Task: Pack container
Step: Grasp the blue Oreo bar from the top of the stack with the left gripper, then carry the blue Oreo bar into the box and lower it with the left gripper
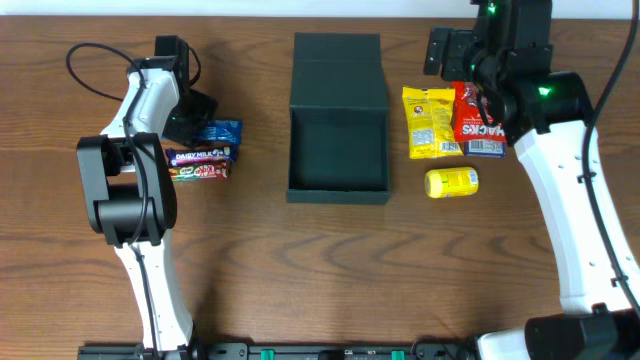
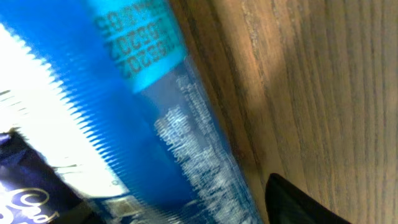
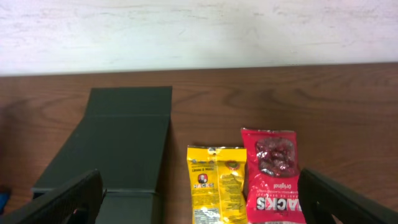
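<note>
The container (image 1: 338, 120) is a dark teal-green box, open, with its flap lid laid back on the far side; it also shows in the right wrist view (image 3: 124, 143). It looks empty. My left gripper (image 1: 196, 120) is low at a blue snack packet (image 1: 222, 131), which fills about half of the left wrist view (image 2: 124, 112). One finger (image 2: 298, 202) stands apart from the packet, with wood between. My right gripper (image 1: 486, 82) is open and empty above a yellow packet (image 3: 214, 180) and a red Hacks packet (image 3: 270, 174).
A Dairy Milk bar (image 1: 200, 155) and another bar (image 1: 200, 171) lie just in front of the blue packet. A small yellow canister (image 1: 452, 182) lies right of the box's front corner. A white wall (image 3: 199, 31) rises behind the table.
</note>
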`<state>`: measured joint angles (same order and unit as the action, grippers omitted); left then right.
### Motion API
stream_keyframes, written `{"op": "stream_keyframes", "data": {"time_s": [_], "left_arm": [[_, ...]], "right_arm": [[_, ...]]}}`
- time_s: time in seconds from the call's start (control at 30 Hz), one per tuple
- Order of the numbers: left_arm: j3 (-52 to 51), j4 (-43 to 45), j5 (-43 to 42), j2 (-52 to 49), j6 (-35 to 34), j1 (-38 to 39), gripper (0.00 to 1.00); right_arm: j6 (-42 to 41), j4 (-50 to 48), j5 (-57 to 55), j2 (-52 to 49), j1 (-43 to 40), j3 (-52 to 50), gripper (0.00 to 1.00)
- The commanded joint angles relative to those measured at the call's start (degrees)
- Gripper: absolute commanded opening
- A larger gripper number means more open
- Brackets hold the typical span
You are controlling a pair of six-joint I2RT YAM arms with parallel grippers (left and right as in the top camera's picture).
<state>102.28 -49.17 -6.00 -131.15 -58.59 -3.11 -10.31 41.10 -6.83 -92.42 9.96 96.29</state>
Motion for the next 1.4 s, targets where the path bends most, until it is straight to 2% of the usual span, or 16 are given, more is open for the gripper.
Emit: {"op": "stream_keyframes", "data": {"time_s": [0.0, 0.27, 0.37, 0.63, 0.77, 0.83, 1.1, 1.3, 1.37], "left_arm": [[0.5, -0.35, 0.83, -1.49, 1.25, 0.11, 0.59], [0.9, -2.89, 3.02, -1.4, 1.6, 0.13, 0.38], [1.99, -3.74, 3.04, -1.16, 1.62, 0.13, 0.34], [15.02, -10.49, 3.63, -1.09, 3.1, 0.44, 0.23], [22.34, -13.22, 2.45, -1.09, 2.49, 2.21, 0.12], [24.7, -13.49, 0.74, -1.09, 0.35, 4.11, 0.06], [25.99, -13.4, -3.56, -1.09, -9.92, 14.21, 0.06], [25.99, -12.2, -8.24, -1.09, -25.09, 23.58, 0.06], [25.99, -11.58, -9.22, -1.09, -27.06, 26.8, 0.06]], "right_arm": [[-1.03, -0.02, 0.15, -0.28, -0.68, -0.09, 0.99], [-1.03, -0.11, -2.03, -0.28, -0.85, -0.09, 0.99], [-1.09, -0.15, -2.38, -0.28, -1.7, -0.09, 0.99], [-2.6, 0.74, -2.34, -0.28, -5.09, -0.09, 0.99], [-4.55, 1.62, -2.36, -0.28, -7.37, -0.09, 0.99], [-5.7, 2.14, -2.36, -0.28, -9.05, -0.09, 0.99], [-8.13, 6.75, -1.7, -0.28, -16.06, -0.07, 0.99], [-7.58, 8.17, -1.73, -0.28, -19.45, -0.07, 0.99], [-7.19, 8.17, -1.73, -0.28, -20.15, -0.07, 0.99]]}}
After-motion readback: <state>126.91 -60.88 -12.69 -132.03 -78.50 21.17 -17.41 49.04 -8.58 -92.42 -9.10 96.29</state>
